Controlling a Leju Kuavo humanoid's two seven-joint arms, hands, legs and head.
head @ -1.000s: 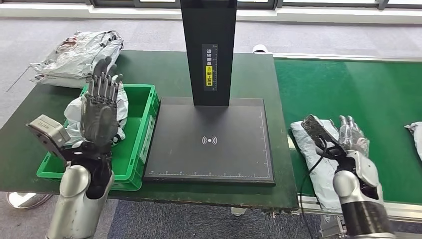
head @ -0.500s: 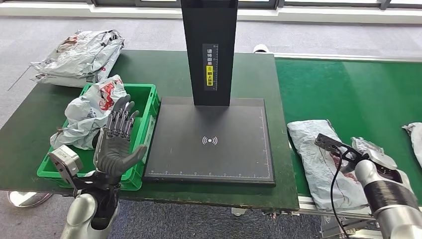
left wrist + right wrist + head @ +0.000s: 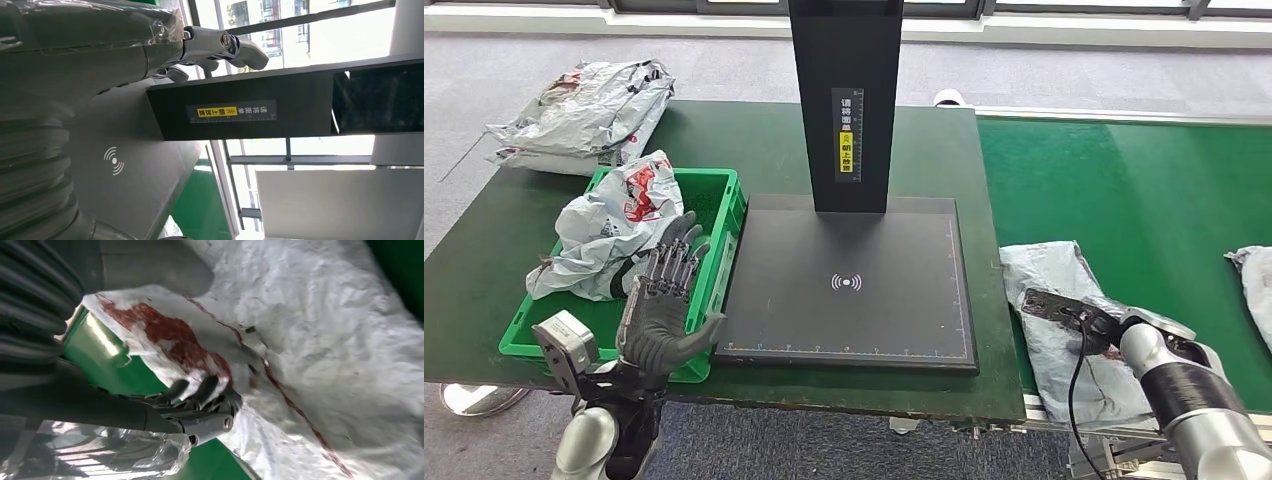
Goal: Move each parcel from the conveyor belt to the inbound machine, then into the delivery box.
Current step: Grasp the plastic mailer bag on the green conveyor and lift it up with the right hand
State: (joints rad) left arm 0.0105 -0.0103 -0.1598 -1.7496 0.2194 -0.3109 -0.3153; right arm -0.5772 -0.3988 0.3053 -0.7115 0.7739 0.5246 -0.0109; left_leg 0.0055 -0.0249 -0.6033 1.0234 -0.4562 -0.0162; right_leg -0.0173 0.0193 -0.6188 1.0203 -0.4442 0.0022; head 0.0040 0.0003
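Head view: the left hand point(image 3: 664, 310) has come down and back over the last second, from raised above the green delivery box point(image 3: 709, 262) to hanging at the box's near corner, fingers spread and holding nothing. A grey parcel point(image 3: 609, 225) with a red print now lies in plain sight in that box, so one delivery looks finished. More grey bags point(image 3: 584, 105) are heaped at the far left of the bench point(image 3: 724, 140). The black inbound machine point(image 3: 849, 285) has nothing on its plate. On the right, the right hand point(image 3: 1159, 325) has dropped from an open, raised pose onto the parcel on the conveyor belt point(image 3: 1064, 320), which lies at the belt's near edge just beside the machine; the forearm hides most of the fingers here. Another parcel point(image 3: 1254, 280) shows at the right edge of the conveyor belt point(image 3: 1124, 180).

Left wrist view: the fingers point(image 3: 235, 47) stretch out with nothing between them, the machine's plate and upright post beyond.

Right wrist view: the fingers point(image 3: 200, 390) curl into a red-printed fold of the parcel, with the thumb over it on the other side, so the bag appears pinched. I judge the next pick has begun; the lift across to the machine is still to come.
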